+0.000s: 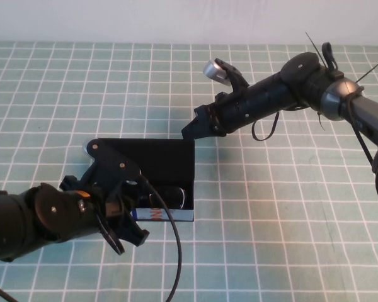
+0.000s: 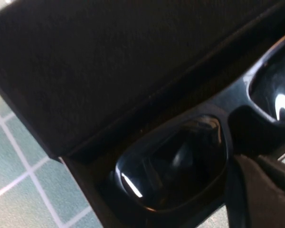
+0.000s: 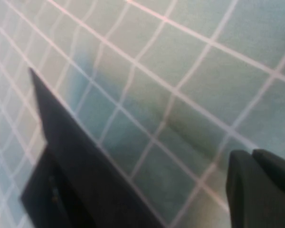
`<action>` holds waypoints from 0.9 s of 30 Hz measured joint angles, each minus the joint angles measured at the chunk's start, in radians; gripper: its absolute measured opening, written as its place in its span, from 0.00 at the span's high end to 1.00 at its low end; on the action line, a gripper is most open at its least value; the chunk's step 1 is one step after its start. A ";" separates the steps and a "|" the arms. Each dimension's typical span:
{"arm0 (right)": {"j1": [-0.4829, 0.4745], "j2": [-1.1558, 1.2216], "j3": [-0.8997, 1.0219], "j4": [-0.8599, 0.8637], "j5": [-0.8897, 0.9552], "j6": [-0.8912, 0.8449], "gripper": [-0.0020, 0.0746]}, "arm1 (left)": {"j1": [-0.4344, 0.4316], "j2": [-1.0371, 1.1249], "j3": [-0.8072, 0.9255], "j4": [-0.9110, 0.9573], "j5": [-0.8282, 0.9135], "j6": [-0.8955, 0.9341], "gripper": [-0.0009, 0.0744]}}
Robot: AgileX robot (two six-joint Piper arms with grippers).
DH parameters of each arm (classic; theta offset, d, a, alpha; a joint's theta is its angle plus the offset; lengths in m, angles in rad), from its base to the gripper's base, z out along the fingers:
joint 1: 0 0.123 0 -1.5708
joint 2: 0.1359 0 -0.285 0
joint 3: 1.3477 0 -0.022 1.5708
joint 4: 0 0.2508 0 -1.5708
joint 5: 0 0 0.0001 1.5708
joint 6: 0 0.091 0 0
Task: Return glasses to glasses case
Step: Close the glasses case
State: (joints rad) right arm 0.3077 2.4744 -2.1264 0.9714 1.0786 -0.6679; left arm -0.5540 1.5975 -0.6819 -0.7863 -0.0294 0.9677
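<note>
Green-checked worktop (image 1: 271, 207) holds the open glasses case (image 1: 152, 165), glasses (image 2: 180, 161) lying lengthwise inside. Left hand (image 1: 123, 214) hovers at its front, right hand (image 1: 198, 123) by the lid's far corner; can't tell either grip.

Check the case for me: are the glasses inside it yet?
Inside. The glasses lie in the open glasses case; left gripper at its front, right gripper behind.

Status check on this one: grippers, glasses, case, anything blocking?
Left gripper low at glasses case front. Right gripper at raised lid's far corner. Glasses lying inside case, lid open. Nothing in the way.
</note>
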 joint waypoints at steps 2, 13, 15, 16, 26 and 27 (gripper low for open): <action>0.000 0.000 0.000 0.022 0.016 -0.006 0.99 | 0.000 0.004 -0.002 0.000 0.002 -0.002 0.99; 0.000 0.000 0.000 0.059 0.111 -0.021 0.99 | 0.000 0.012 -0.005 -0.006 -0.002 -0.003 0.99; 0.000 0.000 0.000 0.065 0.115 -0.021 0.99 | 0.000 0.012 -0.005 -0.006 -0.002 -0.003 0.99; 0.000 0.000 0.000 0.068 0.117 -0.021 0.99 | 0.000 0.012 -0.005 -0.006 -0.004 -0.003 0.99; 0.069 0.000 0.000 0.069 0.119 -0.021 0.99 | 0.000 0.012 -0.005 -0.006 -0.004 -0.003 0.99; 0.083 0.000 0.000 0.064 0.119 -0.021 0.99 | 0.000 0.012 -0.005 -0.006 -0.004 -0.003 0.99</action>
State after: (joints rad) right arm 0.3905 2.4744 -2.1264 1.0358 1.1974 -0.6886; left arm -0.5540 1.6099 -0.6866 -0.7924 -0.0333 0.9643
